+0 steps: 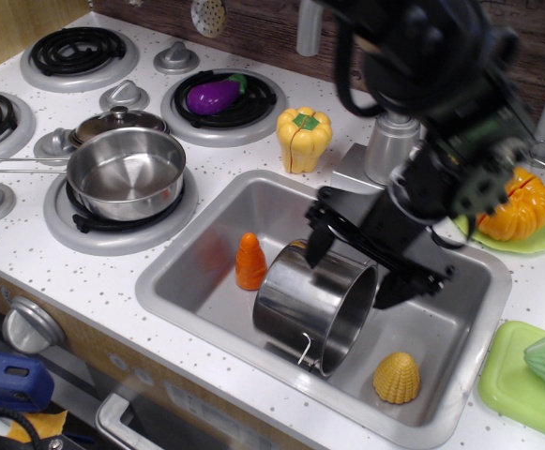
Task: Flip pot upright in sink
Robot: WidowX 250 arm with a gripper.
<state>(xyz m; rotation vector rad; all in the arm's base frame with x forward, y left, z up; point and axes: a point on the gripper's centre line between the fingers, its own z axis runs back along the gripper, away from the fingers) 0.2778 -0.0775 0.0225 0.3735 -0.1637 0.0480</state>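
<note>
The shiny steel pot (305, 302) lies on its side in the silver-grey sink (197, 239), its mouth facing right and front, one wire loop handle at its lower rim. My black gripper (352, 267) is open just above and behind the pot's upper rim. One finger (315, 242) is over the pot's back side and the other (394, 286) is to the right of its mouth. It holds nothing.
In the sink are an orange carrot (250, 262) left of the pot and a yellow corn (396, 378) at front right. A long-handled saucepan (127, 173) sits on the stove. A yellow pepper (304, 138), an orange pumpkin (514, 206) and the faucet (389, 145) stand behind.
</note>
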